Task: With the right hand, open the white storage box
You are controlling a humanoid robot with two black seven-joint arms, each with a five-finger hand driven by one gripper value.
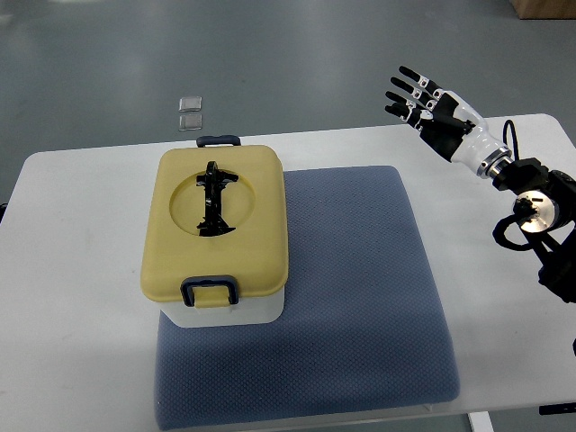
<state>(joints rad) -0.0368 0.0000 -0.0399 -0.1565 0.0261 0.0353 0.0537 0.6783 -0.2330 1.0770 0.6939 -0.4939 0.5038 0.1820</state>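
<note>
I am standing by a white table (81,270) and looking at a white storage box (220,310) that is sitting on a blue mat (360,297). The box is resting on the left part of the mat. It is wearing a yellow lid (180,243), and the lid is sitting flat and shut on top. A black handle (214,198) is lying folded down in a round dip in the middle of the lid. A dark blue latch (210,292) is hanging over the near edge, and a second latch (220,140) is showing at the far edge. Both are looking clipped down to me, so the box is not open yet.

The right hand (427,103) is hanging in the air over the far right corner of the table, well apart from the box. Its fingers (402,90) are spreading out wide and are holding nothing. The arm is coming in from the right side. I am not seeing a left hand at all.

I am thinking the job is only at its start, the reaching part. Next, the hand is going to need to travel left across the mat, come down by a latch, and flip it up. Then it can lift the lid.

Two small clear squares (190,112) are lying on the grey floor past the table.
</note>
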